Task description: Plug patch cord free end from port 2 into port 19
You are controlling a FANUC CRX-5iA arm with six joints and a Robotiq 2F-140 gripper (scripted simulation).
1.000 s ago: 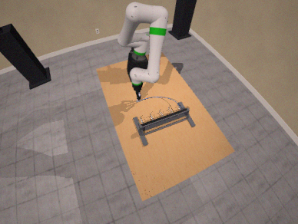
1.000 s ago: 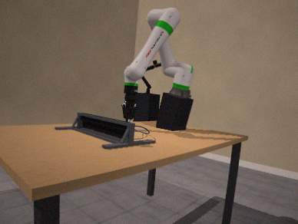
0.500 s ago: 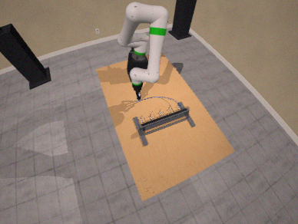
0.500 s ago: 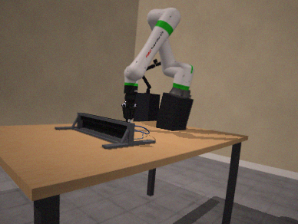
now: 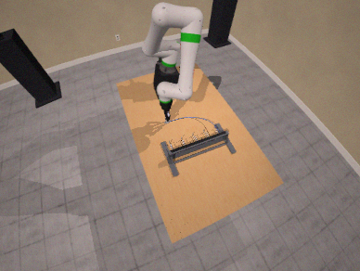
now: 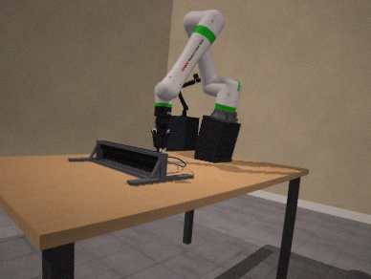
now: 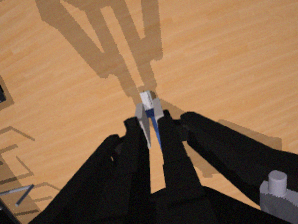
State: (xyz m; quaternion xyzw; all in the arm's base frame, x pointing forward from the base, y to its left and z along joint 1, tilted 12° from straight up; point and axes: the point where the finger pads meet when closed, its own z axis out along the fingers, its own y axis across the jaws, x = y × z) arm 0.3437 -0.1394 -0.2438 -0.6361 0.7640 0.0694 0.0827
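Observation:
The dark rack (image 5: 199,145) with its row of ports stands on the wooden table; it also shows in the exterior view (image 6: 129,161). A thin blue patch cord (image 5: 192,119) arcs from the rack's far end over to my gripper (image 5: 167,117). My gripper (image 7: 151,110) is shut on the cord's free-end plug (image 7: 150,102), a small pale plug with a blue cord behind it. I hold it above the table, behind the rack near its left end. In the exterior view my gripper (image 6: 159,141) hangs just past the rack's right end. The port numbers are too small to read.
The robot's black base (image 6: 217,139) and a second black box (image 6: 182,133) stand at the table's far side. Several short cords (image 5: 192,137) stick up along the rack. The table's edge (image 6: 158,210) runs in front of the rack. Black pillars (image 5: 28,70) stand on the floor.

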